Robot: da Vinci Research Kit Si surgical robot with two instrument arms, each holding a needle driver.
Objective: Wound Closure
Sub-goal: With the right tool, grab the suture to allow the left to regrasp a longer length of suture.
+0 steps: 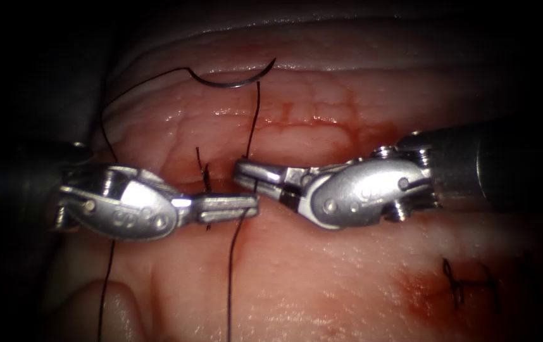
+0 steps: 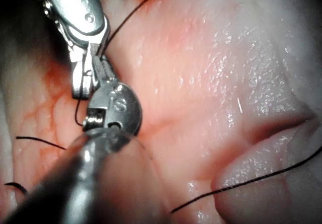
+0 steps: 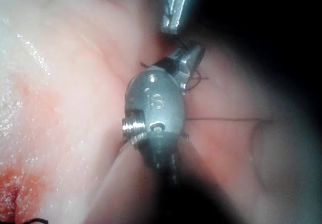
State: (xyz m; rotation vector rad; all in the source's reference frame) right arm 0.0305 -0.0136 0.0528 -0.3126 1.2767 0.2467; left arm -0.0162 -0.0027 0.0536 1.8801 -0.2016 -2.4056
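The curved needle (image 1: 230,81) lies free on the tissue (image 1: 322,285) beyond both tools, held by neither and not in the tissue. A separate dark thread (image 1: 254,120) end runs from just below it down to the tool tips. My right tool (image 1: 238,170) comes in from the right with its jaws shut on this thread. My left tool (image 1: 254,204) meets it tip to tip from the left, jaws shut on the same thread, which then trails toward the near edge. A knot with a short thread end (image 1: 205,177) sits just left of the tips. The left wrist view has both tools' tips (image 2: 95,68) touching.
Another length of thread (image 1: 104,126) curves from the needle's tail, passes behind my left tool and runs down to the near edge. A finished stitch (image 1: 461,278) sits at the lower right in red fluid (image 1: 423,291). Red fluid also stains the tissue above the tools.
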